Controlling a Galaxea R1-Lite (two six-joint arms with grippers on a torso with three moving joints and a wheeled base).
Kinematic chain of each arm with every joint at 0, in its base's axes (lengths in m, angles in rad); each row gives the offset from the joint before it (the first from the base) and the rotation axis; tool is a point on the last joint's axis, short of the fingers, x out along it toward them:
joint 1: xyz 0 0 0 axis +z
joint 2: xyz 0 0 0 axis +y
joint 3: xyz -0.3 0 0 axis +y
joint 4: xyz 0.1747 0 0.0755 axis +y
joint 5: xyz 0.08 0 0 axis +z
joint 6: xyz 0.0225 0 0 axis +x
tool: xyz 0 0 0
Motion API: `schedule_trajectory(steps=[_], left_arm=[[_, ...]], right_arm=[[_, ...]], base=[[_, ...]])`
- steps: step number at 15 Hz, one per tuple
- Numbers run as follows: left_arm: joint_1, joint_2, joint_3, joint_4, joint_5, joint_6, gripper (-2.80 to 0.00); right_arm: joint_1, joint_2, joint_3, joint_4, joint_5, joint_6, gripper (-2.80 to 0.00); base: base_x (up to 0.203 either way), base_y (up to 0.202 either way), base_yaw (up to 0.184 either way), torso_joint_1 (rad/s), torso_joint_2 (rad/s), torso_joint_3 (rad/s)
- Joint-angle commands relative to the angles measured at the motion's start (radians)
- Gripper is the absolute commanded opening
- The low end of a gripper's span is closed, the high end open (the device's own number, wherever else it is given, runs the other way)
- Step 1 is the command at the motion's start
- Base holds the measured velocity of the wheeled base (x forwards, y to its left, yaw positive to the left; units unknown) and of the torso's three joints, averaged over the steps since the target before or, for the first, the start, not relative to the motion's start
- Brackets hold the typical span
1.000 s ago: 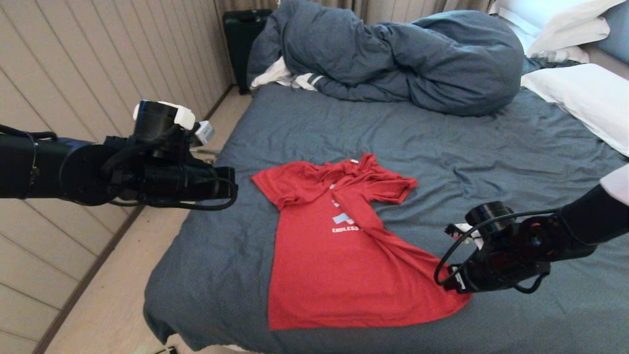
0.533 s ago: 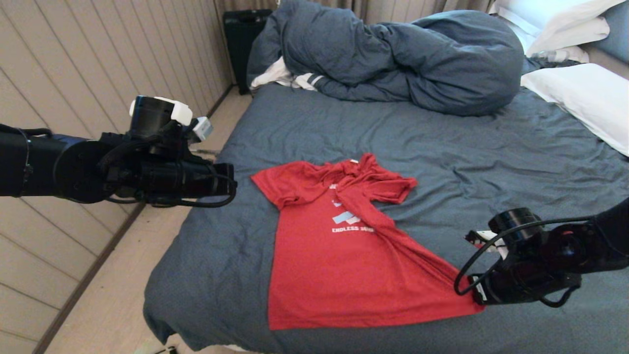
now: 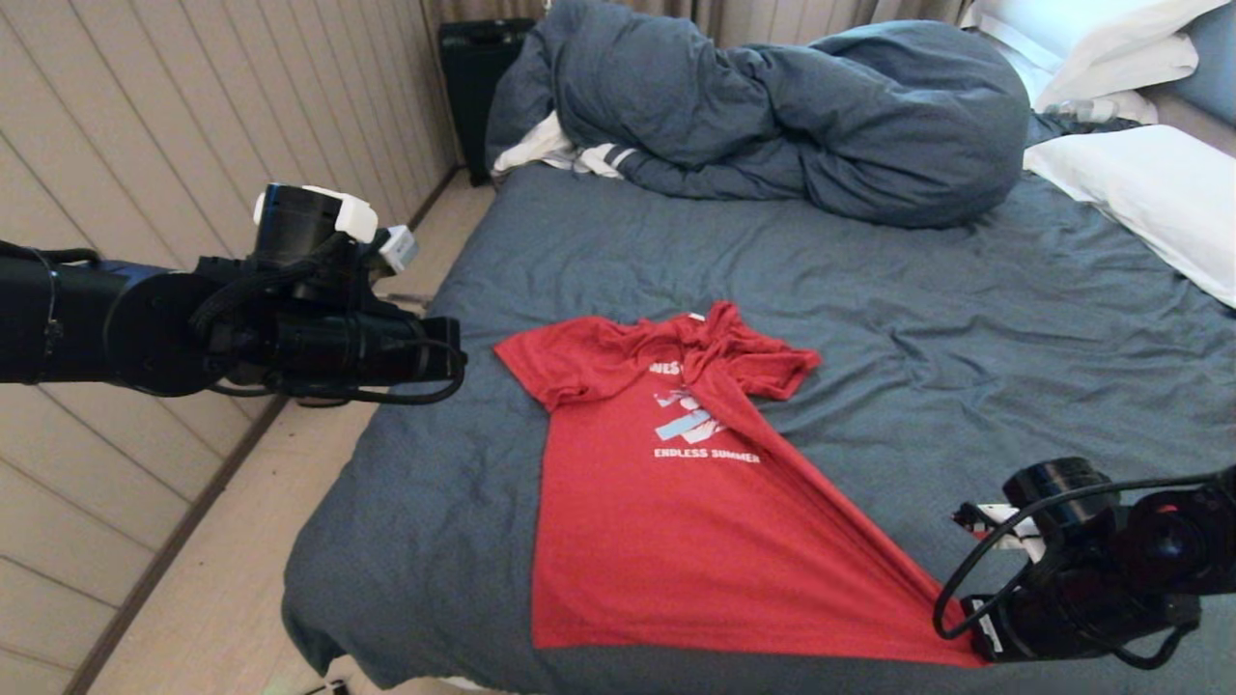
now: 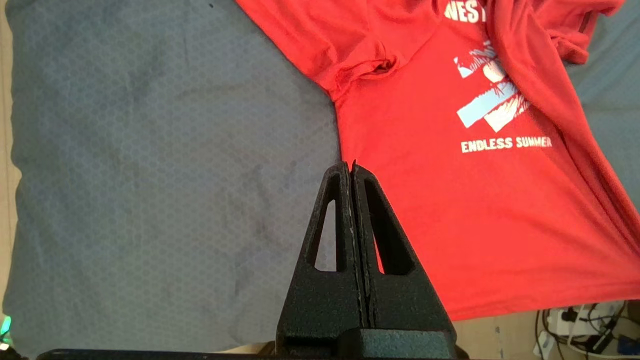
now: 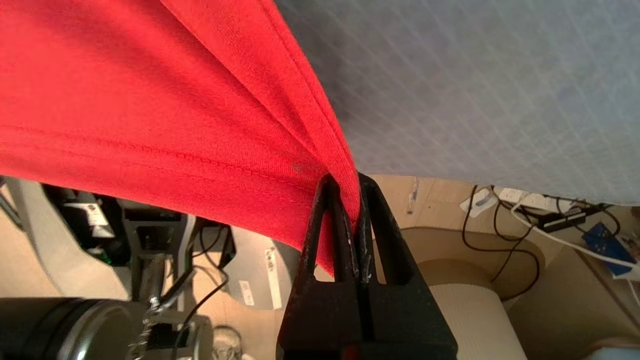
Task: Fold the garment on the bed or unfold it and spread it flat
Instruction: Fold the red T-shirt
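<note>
The garment (image 3: 676, 531), a red T-shirt with white lettering, lies chest up near the foot of the bed (image 3: 917, 319). Its collar and far sleeve are bunched. My right gripper (image 3: 973, 639) is shut on the near right hem corner and holds it stretched taut past the bed's near edge. The right wrist view shows red cloth (image 5: 150, 100) pinched between the right gripper's (image 5: 345, 182) fingers. My left gripper (image 3: 449, 355) hovers at the bed's left edge, shut and empty. In the left wrist view its tips (image 4: 350, 165) hang over the shirt's (image 4: 475, 200) side seam, above the sheet (image 4: 150, 150).
A bunched dark blue-grey duvet (image 3: 772, 106) fills the far end, with a white striped cloth (image 3: 560, 154) beside it. White pillows (image 3: 1139, 183) lie far right. A black case (image 3: 473, 77) stands by the panelled wall. Cables and a power strip (image 5: 540, 210) lie on the floor.
My right gripper has moved toward the near right with the hem corner, drawing out the fold across the shirt. More of the lettering now shows. The left arm has stayed put.
</note>
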Motion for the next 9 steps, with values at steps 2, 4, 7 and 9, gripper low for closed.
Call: schedule_trajectory(steps=[2,4,7,9], left_arm=[[0.0,0.003,-0.001,0.0,-0.001,-0.002,-2.8],[0.0,0.005,-0.002,0.0,-0.001,0.0,-2.8],[-0.001,0.008,-0.004,0.0,-0.003,0.009,-2.8],[0.0,0.006,-0.004,0.0,-0.003,0.01,-2.8]], right_arm=[[-0.043,0.001,0.045,-0.037,0.001,-0.025,-2.8],[-0.068,0.0,0.049,-0.041,0.001,-0.03,-2.8],[-0.065,-0.002,0.054,-0.042,0.002,-0.031,-2.8],[-0.062,0.0,0.057,-0.043,0.001,-0.029,-2.8]], base=[[0.0,0.0,0.0,0.0,0.0,0.0],[0.0,0.0,0.0,0.0,0.0,0.0],[0.0,0.0,0.0,0.0,0.0,0.0],[0.0,0.0,0.0,0.0,0.0,0.0]])
